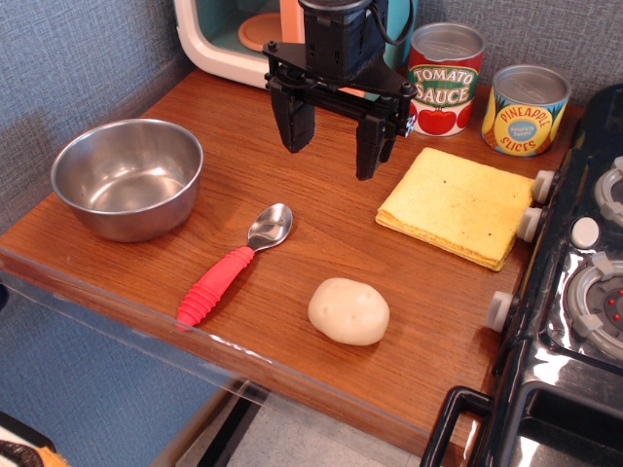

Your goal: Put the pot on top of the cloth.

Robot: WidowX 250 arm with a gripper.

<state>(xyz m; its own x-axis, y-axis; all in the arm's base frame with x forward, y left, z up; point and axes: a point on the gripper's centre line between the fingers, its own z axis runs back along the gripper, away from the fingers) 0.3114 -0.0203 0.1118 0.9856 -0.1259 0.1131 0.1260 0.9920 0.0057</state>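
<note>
The pot [128, 177] is a shiny round steel bowl, empty, standing on the left part of the wooden table near its left edge. The cloth [459, 205] is a pale yellow folded square with tiny dark specks, lying flat at the right, beside the stove. My gripper [332, 148] hangs above the middle of the table, between pot and cloth, nearer the cloth. Its two black fingers point down, spread apart, with nothing between them.
A red-handled spoon [232, 269] and a pale potato [348, 310] lie near the front. A tomato sauce can [444, 80] and a pineapple slices can [525, 109] stand at the back right. A toy stove [574, 282] borders the right. A toy appliance [243, 34] stands behind.
</note>
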